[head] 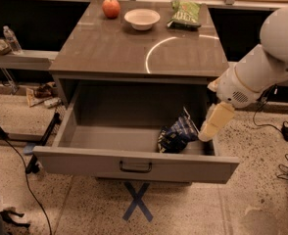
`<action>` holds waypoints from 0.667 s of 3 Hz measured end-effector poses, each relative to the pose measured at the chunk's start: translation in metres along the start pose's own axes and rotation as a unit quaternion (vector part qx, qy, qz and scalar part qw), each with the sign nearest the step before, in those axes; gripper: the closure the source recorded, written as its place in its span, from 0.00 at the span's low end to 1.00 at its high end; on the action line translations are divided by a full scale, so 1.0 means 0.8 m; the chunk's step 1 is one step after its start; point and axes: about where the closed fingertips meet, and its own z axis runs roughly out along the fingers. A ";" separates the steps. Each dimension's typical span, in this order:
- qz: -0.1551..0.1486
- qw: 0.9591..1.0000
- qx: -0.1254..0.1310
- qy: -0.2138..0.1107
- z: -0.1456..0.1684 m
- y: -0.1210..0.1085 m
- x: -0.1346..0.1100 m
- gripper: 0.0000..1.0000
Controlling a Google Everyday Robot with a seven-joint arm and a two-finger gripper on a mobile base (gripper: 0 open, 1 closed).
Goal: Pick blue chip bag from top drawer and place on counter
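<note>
The blue chip bag (176, 133) lies on the floor of the top drawer (134, 164), in the drawer's front right corner, close behind the front panel and near the right wall. The drawer is pulled fully out, so the bag is exposed from above.

The gripper (208, 131) is inside the drawer at its right wall, angled downward, with its tip just beside the right edge of the bag. The gripper is fully open; whether it touches the bag cannot be told. The bag rests on the drawer floor and appears not to be lifted.

Status, as a judgement:
- Done: drawer open; gripper brought to the bag.
- Left: grasp, lift clear of the drawer, carry to the counter (109, 48) above the drawer, release.

At the counter's far edge, behind the drawer, stand an apple (111, 7), a white bowl (142, 18) and a green chip bag (185, 12).
</note>
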 end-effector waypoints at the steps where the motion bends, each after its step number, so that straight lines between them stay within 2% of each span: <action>1: 0.057 0.998 0.013 0.012 0.047 -0.021 0.024 0.00; 2: 0.115 0.993 0.032 0.019 0.079 -0.038 0.036 0.00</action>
